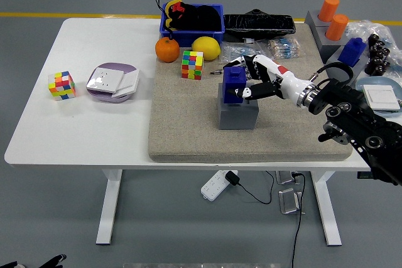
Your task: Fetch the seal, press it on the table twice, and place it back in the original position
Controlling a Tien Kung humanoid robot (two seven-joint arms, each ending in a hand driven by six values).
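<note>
The blue seal (235, 85) is held upright just over the grey square holder (237, 113) on the beige mat (188, 130). My right hand (250, 80) comes in from the right and has its white and black fingers (251, 91) wrapped around the seal's right side. The seal's lower end is in view, not inside the holder's recess. A bit of my left hand shows in the bottom left corner of the head view.
Behind the holder lie a colour cube (192, 64), an orange (167, 49), a lemon (206, 48) and a blue bin (192, 19). Grey stands with orange and blue seals (344, 36) sit far right. A second cube (62, 85) and a purple-white box (113, 82) rest left.
</note>
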